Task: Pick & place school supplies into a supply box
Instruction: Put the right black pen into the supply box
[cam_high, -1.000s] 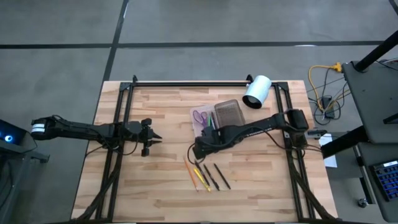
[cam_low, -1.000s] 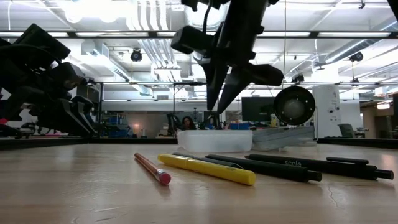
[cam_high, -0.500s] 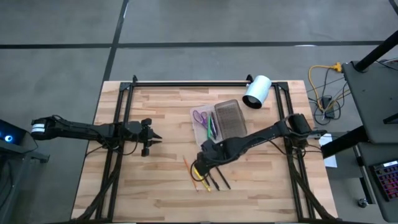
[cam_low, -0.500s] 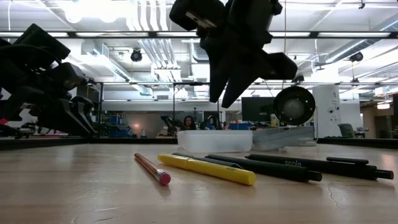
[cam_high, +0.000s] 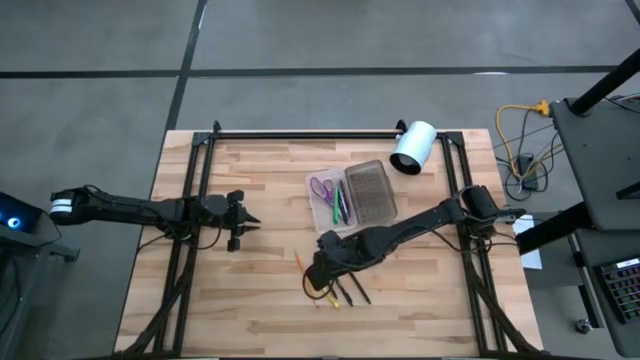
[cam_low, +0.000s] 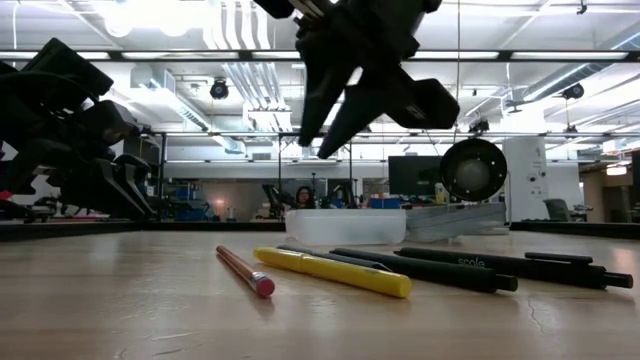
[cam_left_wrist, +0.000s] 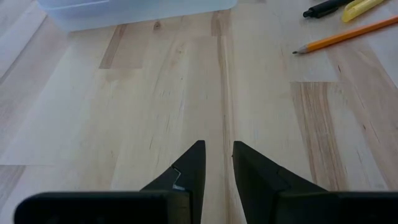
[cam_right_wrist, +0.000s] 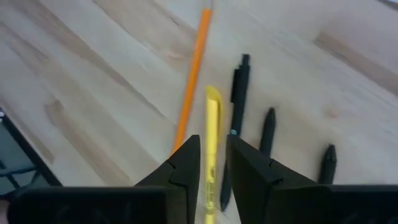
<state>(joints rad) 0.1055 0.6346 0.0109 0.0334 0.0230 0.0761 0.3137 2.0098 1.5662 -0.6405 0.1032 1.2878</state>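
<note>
The light wooden plank table (cam_high: 250, 300) stands on grey concrete floor (cam_high: 100, 90). The right claw (cam_high: 318, 283) hovers over the loose pens — its fingers slightly parted around a yellow pen (cam_right_wrist: 212, 146), nothing pinched. The left claw (cam_high: 248, 222) rests apart, fingers narrowly spread. The supply box (cam_high: 350, 194) holds purple scissors (cam_high: 321, 187). Behind: a ceiling-lit workshop.

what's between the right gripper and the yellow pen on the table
Nothing visible. The right gripper hangs open above the yellow pen, fingers straddling it, not yet touching; the orange pencil and dark pens lie alongside, not in between.
</note>
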